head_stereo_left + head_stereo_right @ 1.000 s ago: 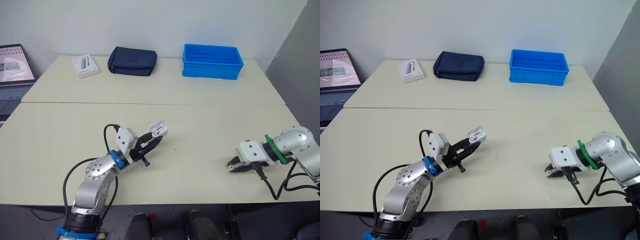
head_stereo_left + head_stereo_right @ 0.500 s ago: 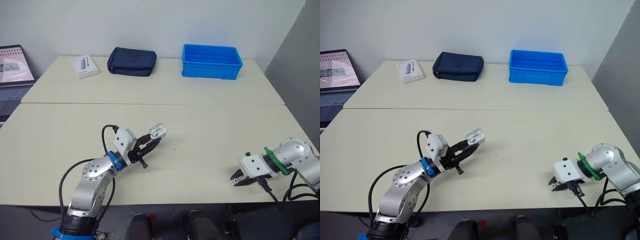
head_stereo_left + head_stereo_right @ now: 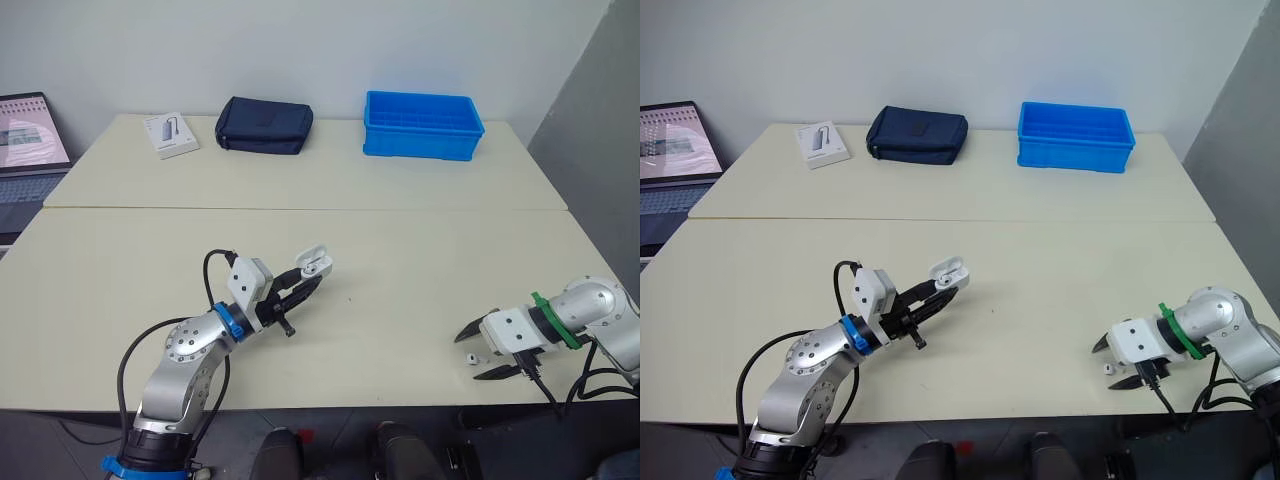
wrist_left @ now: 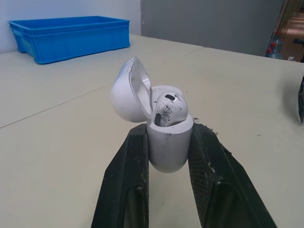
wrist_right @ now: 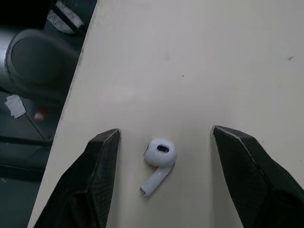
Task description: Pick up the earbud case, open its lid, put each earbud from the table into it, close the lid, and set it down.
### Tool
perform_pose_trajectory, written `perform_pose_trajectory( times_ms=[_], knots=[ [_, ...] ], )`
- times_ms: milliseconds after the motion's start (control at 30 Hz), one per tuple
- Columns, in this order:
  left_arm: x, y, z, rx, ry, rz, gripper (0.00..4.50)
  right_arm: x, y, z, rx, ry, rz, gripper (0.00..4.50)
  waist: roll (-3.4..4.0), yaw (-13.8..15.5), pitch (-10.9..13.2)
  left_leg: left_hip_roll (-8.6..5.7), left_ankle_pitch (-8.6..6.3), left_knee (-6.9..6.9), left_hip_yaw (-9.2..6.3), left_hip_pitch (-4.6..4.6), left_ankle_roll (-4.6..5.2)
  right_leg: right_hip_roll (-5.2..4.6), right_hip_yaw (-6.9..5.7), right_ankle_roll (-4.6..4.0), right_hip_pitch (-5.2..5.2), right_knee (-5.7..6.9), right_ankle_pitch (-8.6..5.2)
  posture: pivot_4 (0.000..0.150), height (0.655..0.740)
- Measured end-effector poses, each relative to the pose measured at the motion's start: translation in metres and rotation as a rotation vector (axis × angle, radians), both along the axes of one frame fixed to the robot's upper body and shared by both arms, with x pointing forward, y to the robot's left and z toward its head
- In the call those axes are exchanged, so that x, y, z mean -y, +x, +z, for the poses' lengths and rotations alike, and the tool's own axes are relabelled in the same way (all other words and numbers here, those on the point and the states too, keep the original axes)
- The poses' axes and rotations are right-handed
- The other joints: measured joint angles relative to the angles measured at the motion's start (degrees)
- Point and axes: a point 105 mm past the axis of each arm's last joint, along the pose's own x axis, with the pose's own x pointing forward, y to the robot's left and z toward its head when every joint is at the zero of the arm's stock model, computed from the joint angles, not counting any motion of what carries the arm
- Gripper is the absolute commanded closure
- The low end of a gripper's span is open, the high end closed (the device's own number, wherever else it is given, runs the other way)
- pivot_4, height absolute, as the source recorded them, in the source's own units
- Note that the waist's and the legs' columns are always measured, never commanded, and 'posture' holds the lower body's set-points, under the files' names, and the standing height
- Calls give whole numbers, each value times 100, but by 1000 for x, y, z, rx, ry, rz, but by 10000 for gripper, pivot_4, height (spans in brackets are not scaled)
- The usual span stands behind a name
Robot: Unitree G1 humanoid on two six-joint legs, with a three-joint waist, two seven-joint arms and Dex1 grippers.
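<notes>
Meanwhile, right gripper gapes astride the light, slippery earbud, best pinched at its bulb; left gripper clamps the earbud case.

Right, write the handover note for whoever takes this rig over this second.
Left gripper: shut on the earbud case, held off the table with its lid open.
Right gripper: open, a finger on each side of the loose earbud, touching neither. That earbud lies on the table near the front edge.
Done: case picked up, lid opened, one seated earbud visible in the case.
Left: close on the loose earbud, carry it to the case and seat it, close the lid, set the case down.
</notes>
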Motion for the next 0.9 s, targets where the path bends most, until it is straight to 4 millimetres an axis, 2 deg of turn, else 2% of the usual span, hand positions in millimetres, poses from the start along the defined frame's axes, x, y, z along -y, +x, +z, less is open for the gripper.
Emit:
perform_pose_trajectory(
  times_ms=[133,233,333,533,867,900],
  knots=[
    [0,-1,-2,-6,-1,0,37373,-5,-6,26,3,-9,-100,12557,3,14,1,0,0,-3,-2,-1,-1,-2,-3,-4,-1,1,-3,1500,7400],
    [0,-3,-5,-19,-2,4,37373,-3,-9,34,8,-108,-249,12557,2,24,0,0,-1,-2,0,-1,-2,-6,-3,-14,-2,-2,-9,1500,7400],
    [0,-4,-5,-20,-3,1,37373,-3,-13,30,8,-169,-346,12557,2,24,0,-3,-1,-1,0,-1,-2,-10,-3,-34,-2,-2,-21,1500,7400],
    [3,-5,-5,-27,-4,-6,37373,-3,-17,9,-5,-250,-399,12557,2,12,1,-9,-1,-1,9,-3,-2,-18,0,-35,-5,-7,-22,1500,7400],
    [3,-4,-5,-29,-3,-7,37373,1,-11,-5,-1,-252,-451,12557,1,7,1,-8,-1,-2,6,-6,-2,-15,-3,-26,-6,-9,-18,1500,7400],
    [3,-4,-5,-29,-3,-7,37373,1,-11,-5,-1,-252,-451,14255,1,7,1,-8,-1,-2,6,-6,-2,-15,-3,-27,-6,-9,-19,1500,7400]
  ],
)
